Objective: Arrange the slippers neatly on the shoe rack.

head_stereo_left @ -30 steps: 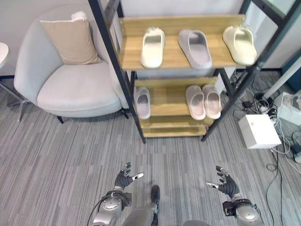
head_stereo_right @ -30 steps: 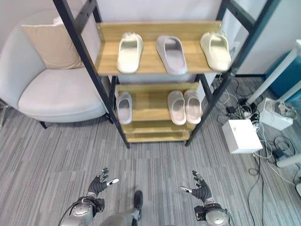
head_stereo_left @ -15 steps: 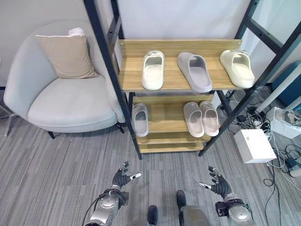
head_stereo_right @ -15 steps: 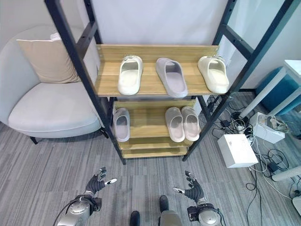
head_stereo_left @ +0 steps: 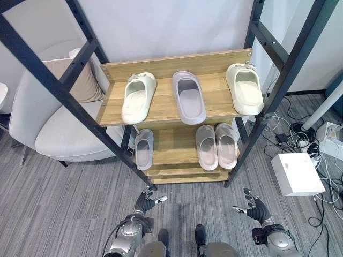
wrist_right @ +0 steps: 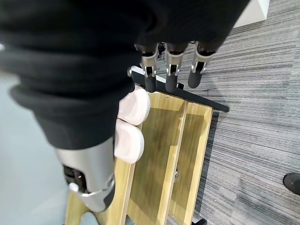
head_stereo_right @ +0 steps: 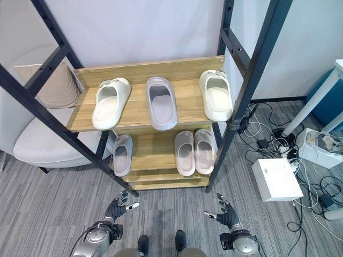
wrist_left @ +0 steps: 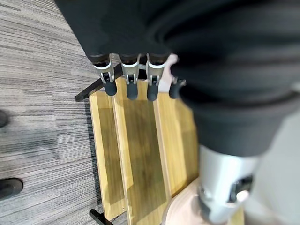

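While both hands hang low over the carpet, the left hand at 7 o'clock and the right hand at 5 o'clock, fingers spread and holding nothing, the rack stands ahead at 12. Three slippers lie apart on the upper shelf; a pink pair and one grey slipper occupy the lower. Unmatched spacing suggests arranging remains undone.
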